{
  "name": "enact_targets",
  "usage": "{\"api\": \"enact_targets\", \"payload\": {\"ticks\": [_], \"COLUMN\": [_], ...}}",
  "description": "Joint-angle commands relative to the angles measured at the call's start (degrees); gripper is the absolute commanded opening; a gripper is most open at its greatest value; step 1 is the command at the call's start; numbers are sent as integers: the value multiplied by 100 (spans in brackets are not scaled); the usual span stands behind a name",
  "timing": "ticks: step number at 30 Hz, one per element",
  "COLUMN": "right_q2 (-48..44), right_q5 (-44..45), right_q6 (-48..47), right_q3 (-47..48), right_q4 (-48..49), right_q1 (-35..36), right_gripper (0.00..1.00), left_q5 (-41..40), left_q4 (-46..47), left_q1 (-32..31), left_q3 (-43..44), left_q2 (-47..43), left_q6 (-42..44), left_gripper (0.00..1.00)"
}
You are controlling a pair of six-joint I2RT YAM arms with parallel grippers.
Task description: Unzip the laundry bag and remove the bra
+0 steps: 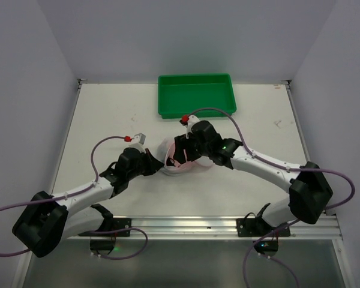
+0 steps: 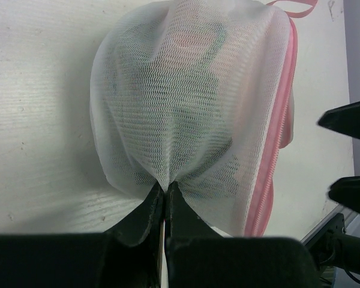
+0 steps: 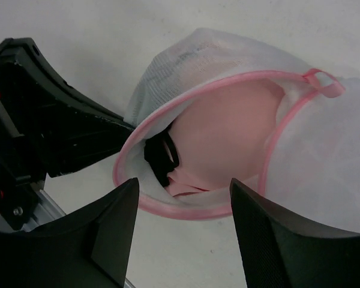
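The laundry bag [image 1: 179,161], white mesh with a pink rim, lies mid-table between my two grippers. In the left wrist view my left gripper [image 2: 166,191] is shut on a pinch of the bag's mesh [image 2: 192,102]. In the right wrist view the bag [image 3: 186,66] gapes open at its pink rim [image 3: 192,211], and a pink bra [image 3: 225,138] with a black part shows inside. My right gripper [image 3: 183,201] is open, its fingers [image 3: 105,234] astride the rim just in front of the opening, holding nothing.
A green rectangular tray [image 1: 196,94] stands at the back of the table behind the bag. White walls close in the table on the left, right and back. A metal rail [image 1: 198,225] runs along the near edge.
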Motion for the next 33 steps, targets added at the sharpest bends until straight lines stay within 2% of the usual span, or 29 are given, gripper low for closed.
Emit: {"api": "enact_targets", "payload": {"ticks": [1,6,9,12,20,26,33], "right_q2": [377,1070,1300,1458,1547,1047,957], "right_q5": [-542,-385,-122,220,318,99,169], "right_q6": [-354,-442,-433,-284,-213,-196,-160], "right_q3": [324,473,509,509,527,544,702], "right_q4": [553,607,589,572,431,431,413], "right_q1": [70,70,70,43,-1,-1,-1], "right_gripper": [64,64,70,74,77,73,62], "left_q5": [71,133,150,141,132,141,176], "left_q4": [-130,-174,-218,-236,-280,-227,-175], "left_q1": [-33,-32,-33,-24,11,29,38], "left_q3": [216,216,225,234,172,119,119], "left_q2": [-130,-147,-174,-226,-209,-148,-77], "left_q6": [191,226,261,279,349,349,332], "left_gripper": [0,0,0,0,0,0,0]}}
